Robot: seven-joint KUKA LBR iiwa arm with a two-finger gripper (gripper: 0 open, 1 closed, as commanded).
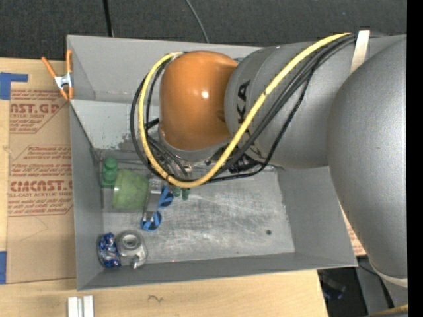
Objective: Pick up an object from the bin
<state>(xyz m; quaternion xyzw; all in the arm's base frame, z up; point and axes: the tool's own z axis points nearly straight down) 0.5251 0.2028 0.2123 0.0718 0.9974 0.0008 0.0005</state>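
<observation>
1 pale green bottle (pixel 127 189) lying at the bin's (pixel 231 224) left (darker cap rearward), arm (pixel 297 117) bent down from the right, gripper (pixel 157 205) just beside the bottle, its state we cannot tell.

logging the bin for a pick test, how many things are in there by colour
green, a bottle: 1
blue and silver, a crushed can: 1
blue, a small thing beside the bottle: 1
total: 3 in view; the arm covers part of the bin
</observation>
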